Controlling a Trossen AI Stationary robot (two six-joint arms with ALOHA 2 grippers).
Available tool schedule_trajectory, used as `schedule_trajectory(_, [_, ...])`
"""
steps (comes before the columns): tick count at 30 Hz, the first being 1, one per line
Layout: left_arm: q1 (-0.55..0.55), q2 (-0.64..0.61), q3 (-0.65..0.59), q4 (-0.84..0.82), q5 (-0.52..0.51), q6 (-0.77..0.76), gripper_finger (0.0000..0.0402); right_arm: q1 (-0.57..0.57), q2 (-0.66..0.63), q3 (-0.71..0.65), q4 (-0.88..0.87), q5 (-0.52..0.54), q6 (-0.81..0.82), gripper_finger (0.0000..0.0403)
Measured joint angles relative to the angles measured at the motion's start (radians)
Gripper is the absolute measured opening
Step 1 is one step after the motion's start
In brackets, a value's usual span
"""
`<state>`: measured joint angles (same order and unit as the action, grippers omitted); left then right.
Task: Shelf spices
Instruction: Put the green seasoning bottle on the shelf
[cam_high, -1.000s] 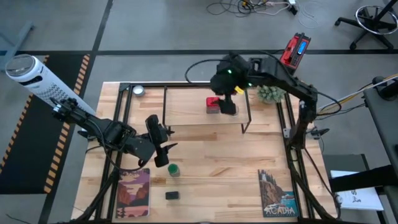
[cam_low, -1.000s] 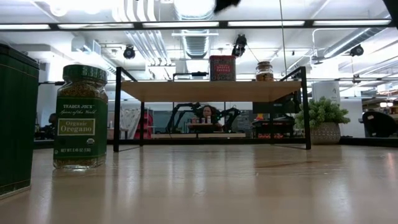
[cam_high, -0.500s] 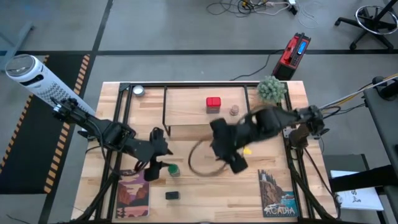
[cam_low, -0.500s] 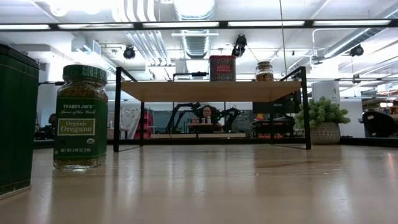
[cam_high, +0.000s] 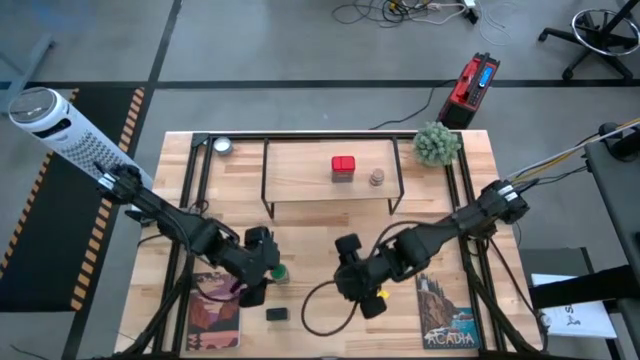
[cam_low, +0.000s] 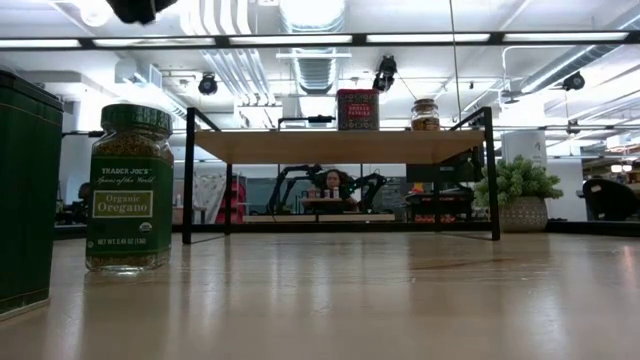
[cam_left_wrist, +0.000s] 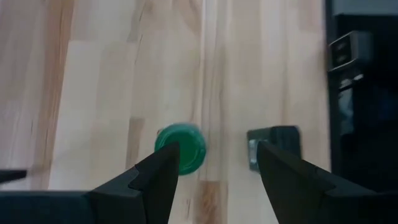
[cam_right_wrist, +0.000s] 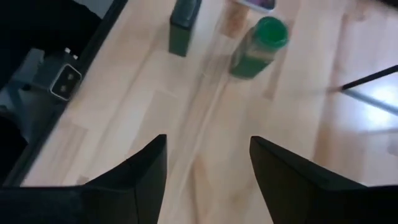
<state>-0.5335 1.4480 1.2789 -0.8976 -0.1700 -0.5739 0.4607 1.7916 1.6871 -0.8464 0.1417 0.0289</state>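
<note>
Tabletop (cam_high: 320, 250): green-capped bottle (cam_left_wrist: 181, 147) seemingly below left end effector (cam_left_wrist: 214, 163).

Four spice containers (cam_high: 343, 167) — one shelf (cam_high: 300, 175).

High view: straight down over whole table (cam_high: 330, 235), both arms in shot, floor around edges. Low view: at tabletop height, level across boards twd shelf (cam_low: 340, 146) and room behind; green-capped bottle (cam_low: 129, 188) v. close to lens. Left wrist view: looks down past own fingers (cam_left_wrist: 155, 180), well above tabletop, onto bottle cap and dark grey square jar (cam_left_wrist: 275, 144). Right wrist view: angled down, farther off. Shared: bottle in all four views; jar in both wrist views and high view.
</note>
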Motion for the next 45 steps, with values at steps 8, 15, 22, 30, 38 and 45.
schedule_trajectory(8, [0.006,0.082,0.0,-0.072,-0.005,-0.029,0.0212,0.03,0.0,-0.16,0.177,0.017,0.065,0.0204])
schedule_trajectory(15, [0.008,0.114,0.0,-0.072,-0.037,-0.026,0.0239,0.032,0.0,-0.226,0.254,0.019,0.085,0.0208])
schedule_trajectory(22, [0.021,0.113,0.0,-0.066,-0.056,-0.062,0.0277,0.032,0.0,-0.233,0.27,0.019,0.094,0.0202])
schedule_trajectory(30, [0.025,0.113,-0.007,-0.013,-0.057,-0.067,0.0286,0.032,0.0,-0.233,0.306,0.02,0.083,0.0201])
schedule_trajectory(38, [0.025,0.12,-0.048,0.016,-0.056,-0.083,0.0275,0.033,0.0,-0.235,0.306,0.022,0.091,0.0201])
schedule_trajectory(45, [0.025,0.12,-0.064,0.037,-0.056,-0.094,0.0277,0.044,0.0,-0.235,0.306,0.043,0.094,0.0201])
